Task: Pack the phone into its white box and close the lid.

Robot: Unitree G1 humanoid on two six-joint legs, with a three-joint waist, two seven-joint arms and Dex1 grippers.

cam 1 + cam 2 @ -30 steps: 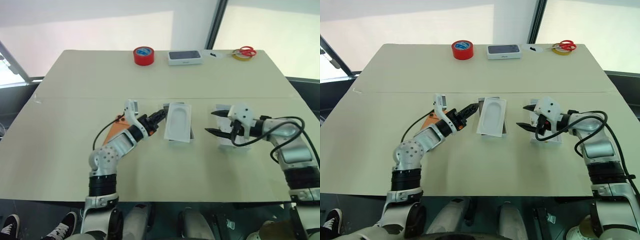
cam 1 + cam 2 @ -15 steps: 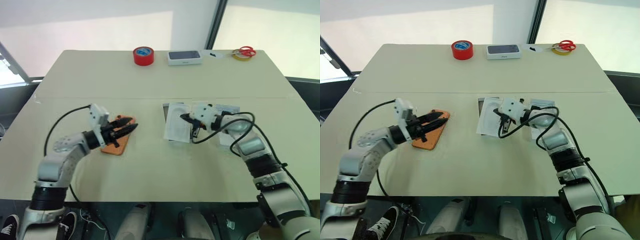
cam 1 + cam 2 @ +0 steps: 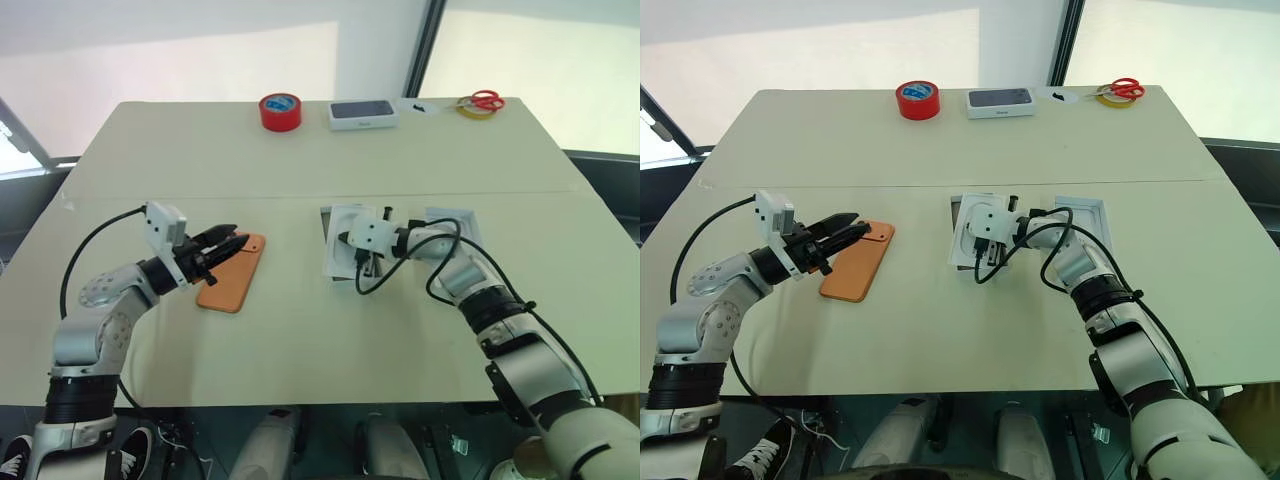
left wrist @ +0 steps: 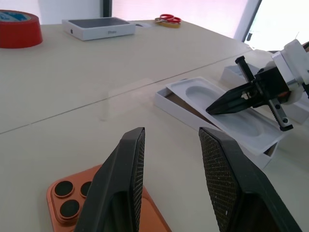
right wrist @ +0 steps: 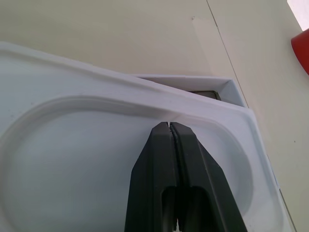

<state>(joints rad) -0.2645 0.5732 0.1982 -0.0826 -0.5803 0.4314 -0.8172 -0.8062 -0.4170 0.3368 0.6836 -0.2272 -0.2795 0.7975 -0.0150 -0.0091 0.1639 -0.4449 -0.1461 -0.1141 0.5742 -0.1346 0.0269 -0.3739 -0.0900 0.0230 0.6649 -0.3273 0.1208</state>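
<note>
**Right gripper closed over insert; phone beside left gripper**

I see the slim orange smartphone [image 3: 232, 272] lying camera-side up on the beige tabletop [image 3: 300, 160], with the left gripper [image 3: 230, 241] poised over its far end, jaws partly apart and holding nothing. The right gripper [image 5: 170, 126] is fully closed, its tips over the flat white insert with an oval recess [image 4: 227, 115], which lies skewed across the shallow white cardboard tray [image 4: 176, 101]. The all-white lid tray [image 3: 452, 220] sits just beyond the right arm.
</note>
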